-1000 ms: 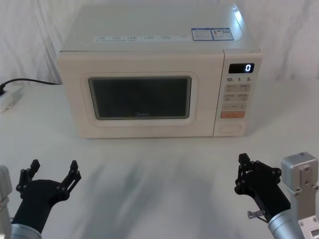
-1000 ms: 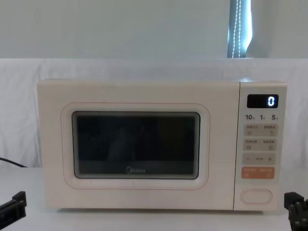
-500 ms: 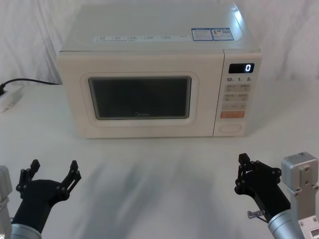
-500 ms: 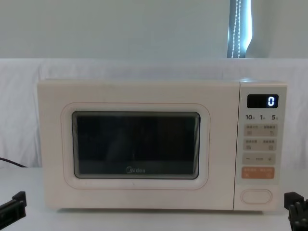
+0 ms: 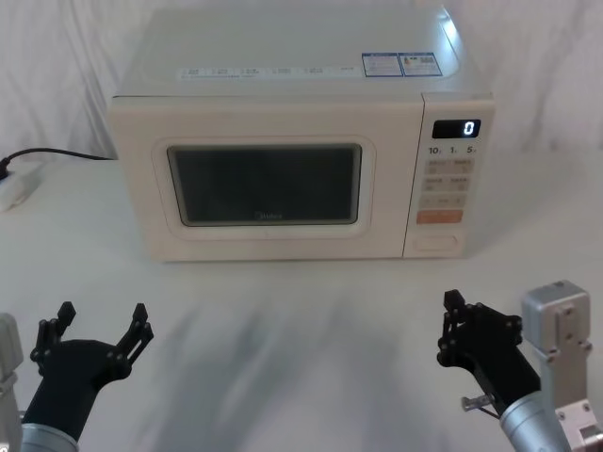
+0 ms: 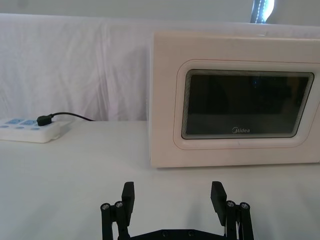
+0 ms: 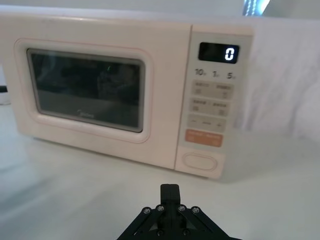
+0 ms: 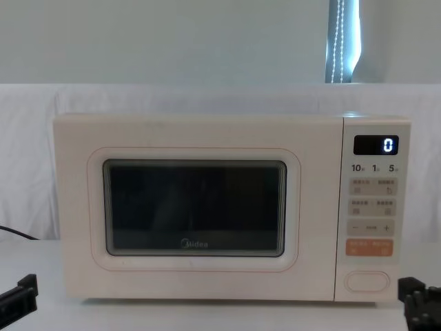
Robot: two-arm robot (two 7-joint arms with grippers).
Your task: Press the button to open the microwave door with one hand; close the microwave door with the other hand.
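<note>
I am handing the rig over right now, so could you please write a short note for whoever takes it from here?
Left gripper: open, empty, low over the table, front left.
Right gripper: fingers together, empty, front right, short of the keypad.
Microwave door: shut. The button sits at the bottom of the keypad panel, under the orange key; nothing touches it.
Done: nothing yet.
Left: press the button with one gripper, then close the door with the other.

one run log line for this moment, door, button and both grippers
microwave door: shut | button: unpressed | right gripper: shut, low, short of button | left gripper: open, parked near table front
</note>
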